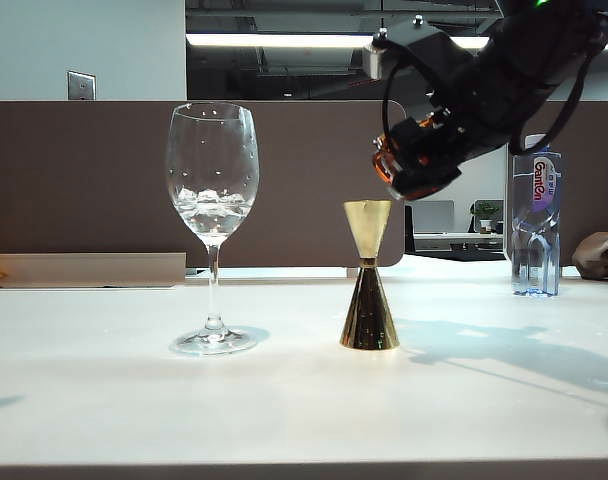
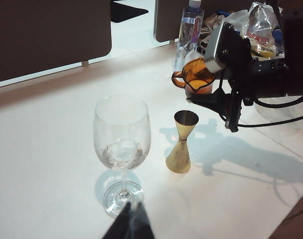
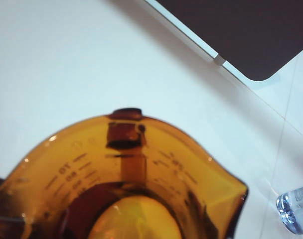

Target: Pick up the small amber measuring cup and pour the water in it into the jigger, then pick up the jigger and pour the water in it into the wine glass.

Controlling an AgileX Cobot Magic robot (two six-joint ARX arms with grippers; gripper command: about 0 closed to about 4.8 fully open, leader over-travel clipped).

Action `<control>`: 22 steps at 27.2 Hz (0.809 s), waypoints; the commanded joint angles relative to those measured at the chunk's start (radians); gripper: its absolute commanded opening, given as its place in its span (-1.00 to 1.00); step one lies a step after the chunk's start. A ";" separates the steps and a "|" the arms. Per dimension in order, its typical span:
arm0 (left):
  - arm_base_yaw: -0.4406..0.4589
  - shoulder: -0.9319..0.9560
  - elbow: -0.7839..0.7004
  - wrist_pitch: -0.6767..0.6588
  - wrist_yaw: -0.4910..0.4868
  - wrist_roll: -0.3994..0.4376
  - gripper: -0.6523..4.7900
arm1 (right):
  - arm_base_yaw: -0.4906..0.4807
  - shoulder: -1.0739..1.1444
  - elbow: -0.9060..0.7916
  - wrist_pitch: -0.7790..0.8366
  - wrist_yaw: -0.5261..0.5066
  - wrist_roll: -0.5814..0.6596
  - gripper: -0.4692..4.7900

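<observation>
Exterior view: 1 clear stemmed wine glass (image 1: 212, 190), its rounded bowl beaded with droplets, stands on the white table (image 1: 284, 400) with a little water (image 1: 212, 208) in it. Near it, apart, stands 1 shiny gold hourglass jigger (image 1: 369, 276). The right gripper (image 1: 416, 168) hangs above and just beside the jigger, fingers clamped on 1 small amber measuring cup (image 2: 195, 75), translucent, tilted, with printed marks. 1 plastic bottle (image 1: 536, 215) stands behind. The left gripper (image 2: 130, 224) is out of this view; I cannot tell its finger spacing.
</observation>
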 commanded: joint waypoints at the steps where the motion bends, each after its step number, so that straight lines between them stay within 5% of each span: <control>1: 0.000 0.001 0.003 0.013 0.004 0.003 -0.77 | 0.000 -0.004 0.007 0.004 0.006 -0.047 -0.82; 22: 0.000 0.001 0.003 0.013 0.003 0.003 -0.77 | 0.012 -0.004 0.009 0.076 0.018 -0.436 -0.83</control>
